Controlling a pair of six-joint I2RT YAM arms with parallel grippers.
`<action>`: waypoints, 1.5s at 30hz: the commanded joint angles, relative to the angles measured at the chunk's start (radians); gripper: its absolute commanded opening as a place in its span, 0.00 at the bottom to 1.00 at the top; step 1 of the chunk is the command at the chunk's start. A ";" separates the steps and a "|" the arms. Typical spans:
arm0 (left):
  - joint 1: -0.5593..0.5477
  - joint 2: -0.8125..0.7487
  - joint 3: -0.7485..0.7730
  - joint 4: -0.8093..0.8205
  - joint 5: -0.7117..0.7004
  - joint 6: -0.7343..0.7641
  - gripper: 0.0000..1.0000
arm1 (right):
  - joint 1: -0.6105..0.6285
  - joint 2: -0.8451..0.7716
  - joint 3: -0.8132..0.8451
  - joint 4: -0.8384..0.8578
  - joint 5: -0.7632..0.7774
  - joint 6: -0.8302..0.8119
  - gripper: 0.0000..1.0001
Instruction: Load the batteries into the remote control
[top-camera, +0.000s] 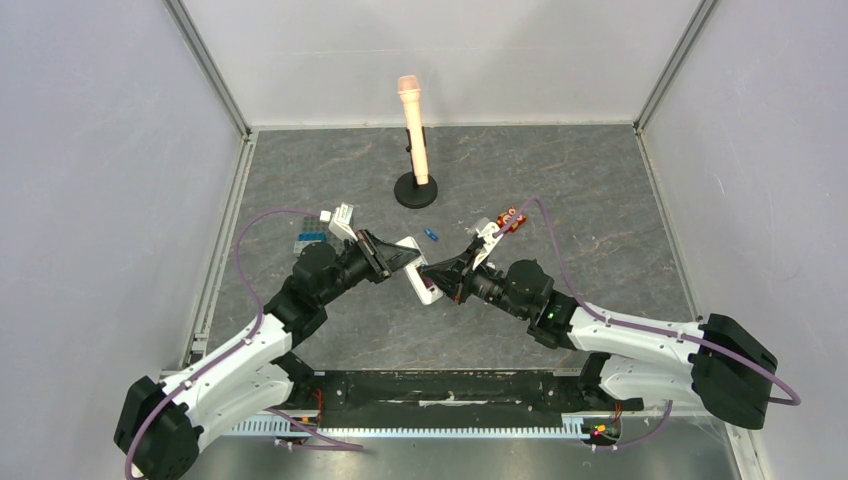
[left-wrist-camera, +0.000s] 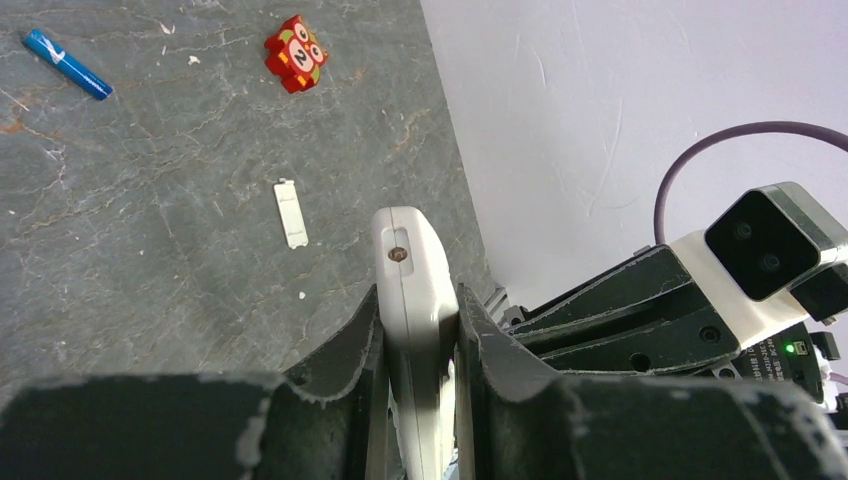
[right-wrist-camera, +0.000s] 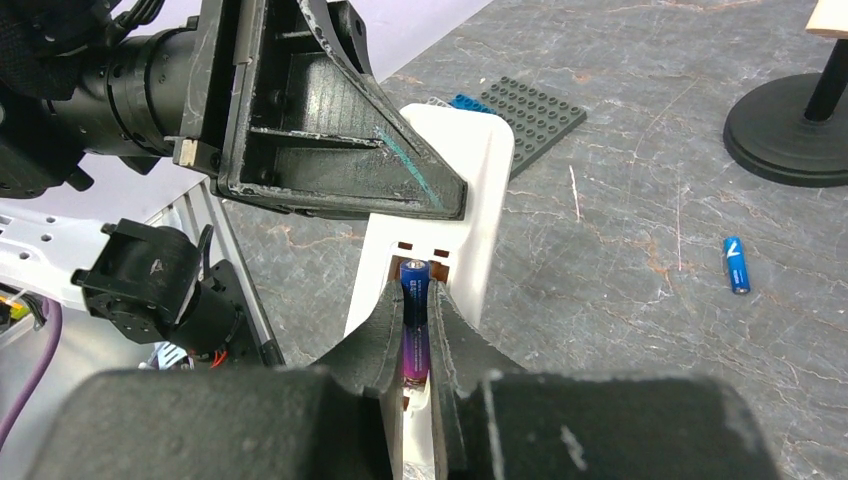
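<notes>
The white remote control (left-wrist-camera: 412, 262) is held edge-on above the table, with my left gripper (left-wrist-camera: 418, 300) shut on its body. In the right wrist view its back (right-wrist-camera: 470, 165) faces the camera and the battery bay is uncovered. One blue battery (right-wrist-camera: 415, 300) is pinched lengthwise by my right gripper (right-wrist-camera: 417, 285), its tip at the bay's upper end. In the top view the two grippers, left (top-camera: 403, 262) and right (top-camera: 433, 273), meet at the remote (top-camera: 421, 285). A second blue battery (top-camera: 432, 235) (right-wrist-camera: 736, 264) (left-wrist-camera: 67, 64) lies loose on the table.
A small white cover strip (left-wrist-camera: 291, 213) lies flat on the table. The red block (top-camera: 512, 218) sits behind my right arm. A grey studded plate (right-wrist-camera: 532, 112) lies at the left. A peach microphone on a black round stand (top-camera: 415, 188) is at the back.
</notes>
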 joint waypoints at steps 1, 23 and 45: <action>0.004 -0.023 0.068 0.021 -0.009 -0.069 0.02 | -0.001 0.009 -0.015 0.005 0.014 -0.036 0.05; 0.005 -0.015 0.073 -0.002 -0.006 -0.040 0.02 | 0.000 0.013 0.066 -0.102 -0.004 0.035 0.27; 0.005 -0.047 0.061 0.024 -0.015 0.076 0.02 | -0.088 -0.062 0.124 -0.257 -0.096 0.419 0.89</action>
